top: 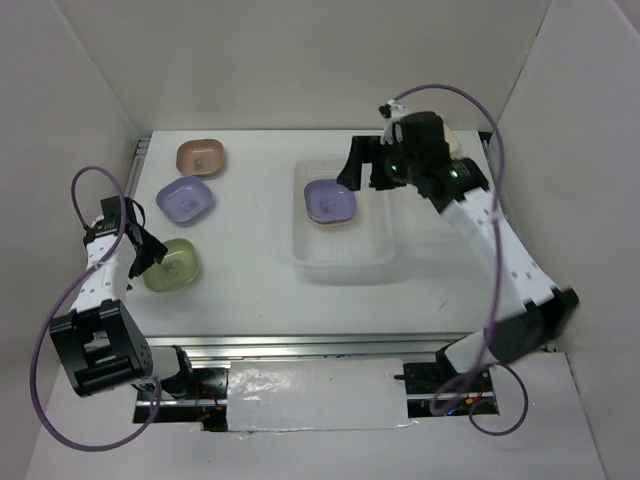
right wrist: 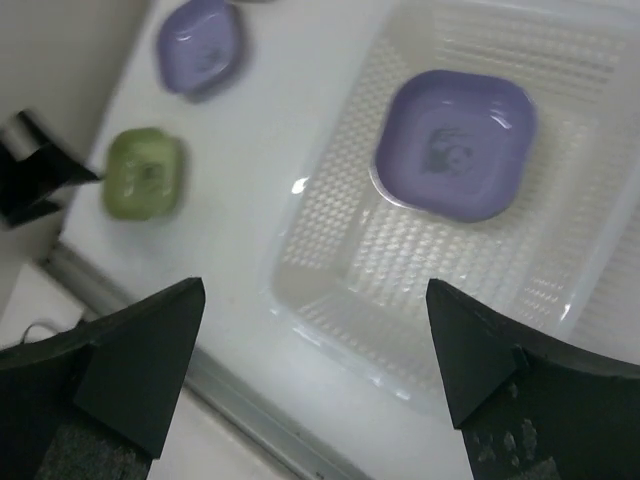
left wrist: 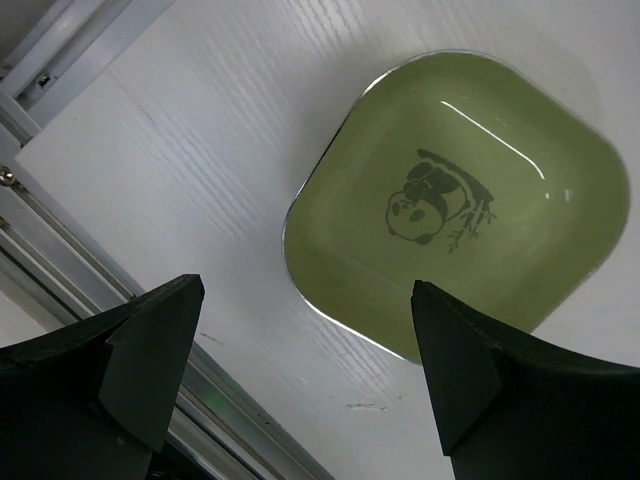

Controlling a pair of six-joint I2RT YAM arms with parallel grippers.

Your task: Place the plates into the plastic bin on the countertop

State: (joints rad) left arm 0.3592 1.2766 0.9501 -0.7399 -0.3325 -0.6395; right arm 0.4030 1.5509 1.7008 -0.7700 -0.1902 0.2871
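Left wrist view: the left gripper, wide open and empty, should drop one finger inside the rim of the green plate before pinching.

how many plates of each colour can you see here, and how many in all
lavender plates: 2, one of them inside the plastic bin
brown plate: 1
green plate: 1
total: 4 plainly in view
not counted: a cream shape behind the right arm, too hidden to tell
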